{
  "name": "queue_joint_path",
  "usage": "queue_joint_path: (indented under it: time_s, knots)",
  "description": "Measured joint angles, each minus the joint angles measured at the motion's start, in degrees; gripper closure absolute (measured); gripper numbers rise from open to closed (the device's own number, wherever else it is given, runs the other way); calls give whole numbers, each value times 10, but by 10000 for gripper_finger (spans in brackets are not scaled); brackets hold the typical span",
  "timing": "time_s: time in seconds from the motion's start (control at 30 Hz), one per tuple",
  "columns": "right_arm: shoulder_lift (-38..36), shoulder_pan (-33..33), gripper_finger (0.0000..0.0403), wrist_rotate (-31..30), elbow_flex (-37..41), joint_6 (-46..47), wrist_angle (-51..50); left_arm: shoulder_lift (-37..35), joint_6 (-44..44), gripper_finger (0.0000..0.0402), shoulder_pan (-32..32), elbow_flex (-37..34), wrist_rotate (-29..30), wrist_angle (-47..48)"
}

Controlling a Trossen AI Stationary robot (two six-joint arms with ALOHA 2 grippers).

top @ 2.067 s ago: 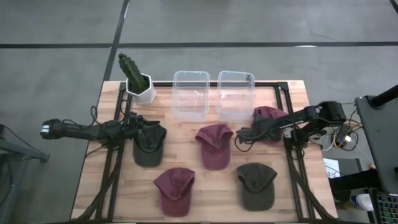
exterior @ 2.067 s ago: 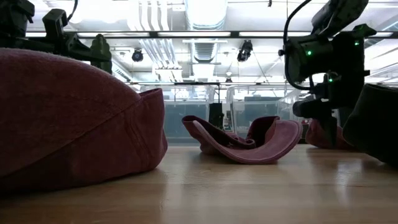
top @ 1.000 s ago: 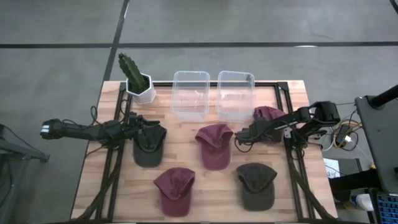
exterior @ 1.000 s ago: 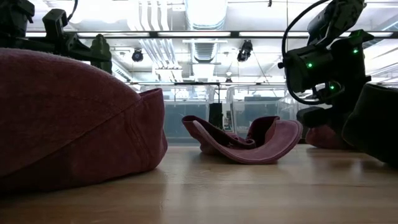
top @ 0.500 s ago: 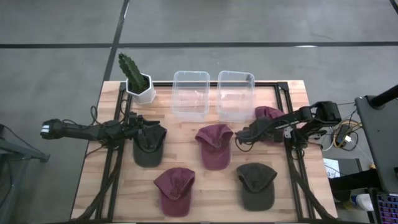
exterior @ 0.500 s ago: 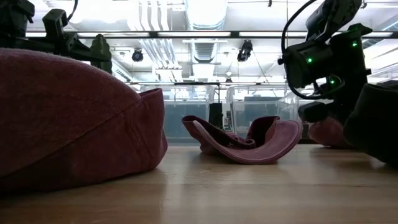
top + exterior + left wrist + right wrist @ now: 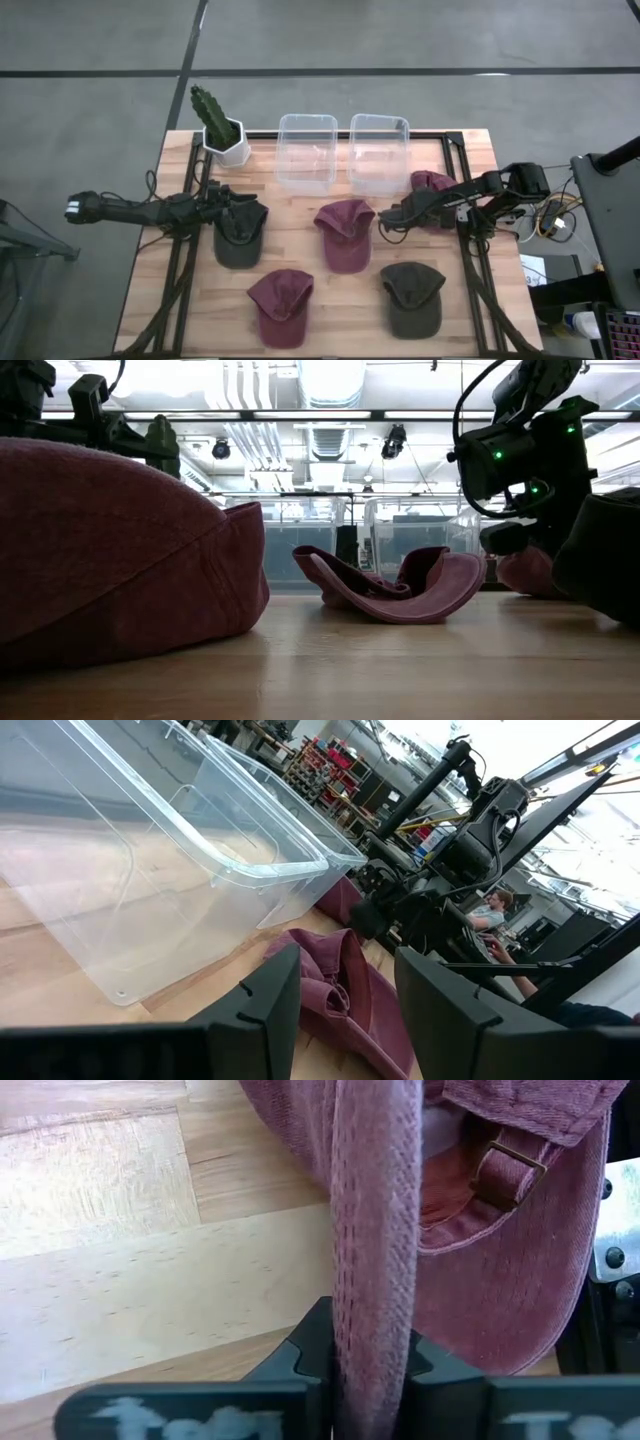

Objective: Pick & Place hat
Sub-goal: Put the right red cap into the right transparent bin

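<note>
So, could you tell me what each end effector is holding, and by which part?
Right end effector pinches the maroon hat by its brim edge; left end effector holds nothing.

No legible text, labels, brands or numbers anywhere. Blurred whitish marks on the dark bar at the edge of the right wrist view (could be lettering, cannot be made out). Nothing readable on the hats, bins, planter or table.
</note>
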State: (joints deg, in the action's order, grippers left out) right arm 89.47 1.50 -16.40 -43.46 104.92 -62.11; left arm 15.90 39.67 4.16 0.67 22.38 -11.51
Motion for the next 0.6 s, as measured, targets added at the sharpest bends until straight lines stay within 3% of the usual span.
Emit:
queue_joint_path:
  time_s: [0.33,0.6]
  knots:
    - [-9,0,375,2,-7,2,-15,0,0,246,0,0,0,0]
    - [-60,0,376,-1,-56,21,-152,0,0,246,0,0,0,0]
